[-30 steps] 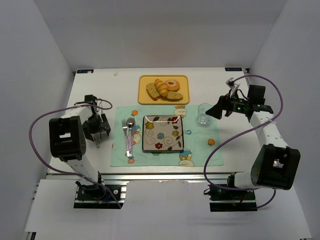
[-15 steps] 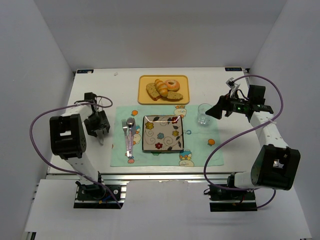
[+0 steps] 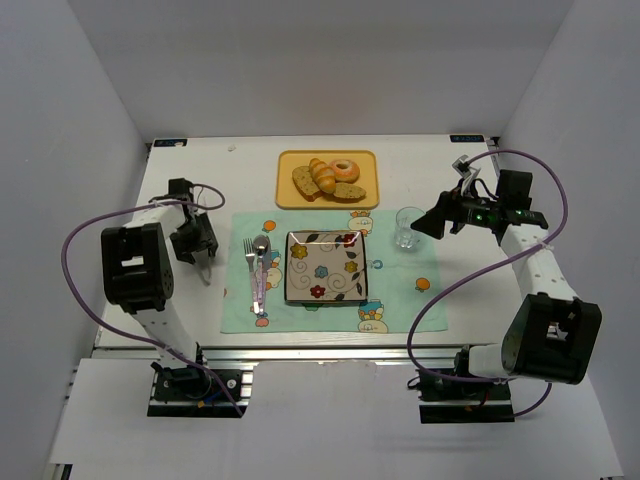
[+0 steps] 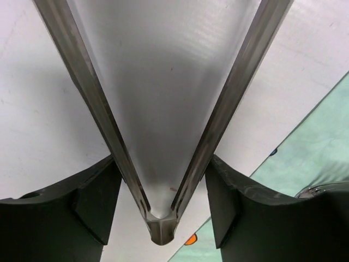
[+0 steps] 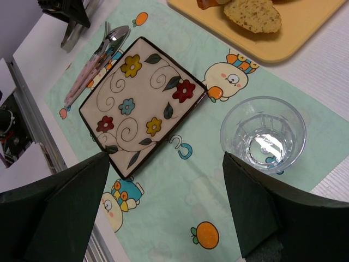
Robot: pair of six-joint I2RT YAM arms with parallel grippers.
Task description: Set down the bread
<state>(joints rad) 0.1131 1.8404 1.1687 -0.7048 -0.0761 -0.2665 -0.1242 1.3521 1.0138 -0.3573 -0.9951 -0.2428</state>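
The bread (image 3: 322, 176), a small golden croissant, lies on the yellow tray (image 3: 365, 160) at the back, between brown slices and an iced donut. My left gripper (image 3: 196, 240) is far from it, low over the table left of the placemat. In the left wrist view the left gripper (image 4: 162, 161) has both fingers against the arms of V-shaped metal tongs (image 4: 163, 109), near their hinge. My right gripper (image 3: 428, 224) hovers open beside the glass (image 3: 408, 228); the right gripper (image 5: 166, 158) holds nothing above the placemat.
A flowered square plate (image 3: 326, 266) sits mid-placemat (image 3: 400, 290), with fork and spoon (image 3: 257, 270) to its left. The right wrist view shows the plate (image 5: 142, 103), the glass (image 5: 263, 134), the cutlery (image 5: 98, 54) and the tray corner (image 5: 305, 33). White walls enclose the table.
My left gripper has slid a little toward the back of the table and its fingers have narrowed onto the tongs. The right arm has not moved.
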